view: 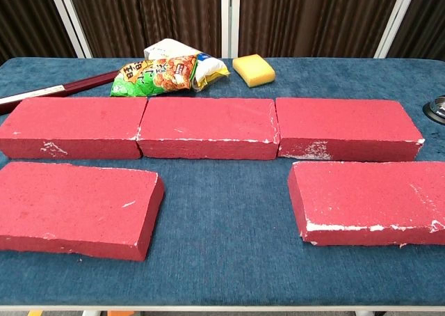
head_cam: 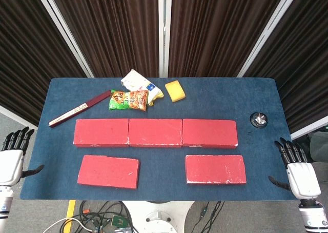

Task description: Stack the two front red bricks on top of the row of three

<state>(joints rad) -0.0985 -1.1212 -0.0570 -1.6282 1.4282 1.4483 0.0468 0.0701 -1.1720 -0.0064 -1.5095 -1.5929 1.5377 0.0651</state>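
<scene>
Three red bricks lie end to end in a row (head_cam: 155,133) across the middle of the blue table (head_cam: 164,94); the chest view shows the same row (view: 208,127). In front of it lie two separate red bricks: the front left brick (head_cam: 108,171) (view: 75,209) and the front right brick (head_cam: 215,169) (view: 368,202). My left hand (head_cam: 12,158) hangs off the table's left edge, fingers spread, holding nothing. Off the right edge, my right hand (head_cam: 297,169) is likewise spread and empty. Neither hand shows in the chest view.
Behind the row lie a green and orange snack bag (head_cam: 129,99), a white packet (head_cam: 139,82), a yellow sponge (head_cam: 175,90) and a long dark red stick (head_cam: 79,109). A small black and silver round object (head_cam: 258,119) sits at the right. Cables trail on the floor below.
</scene>
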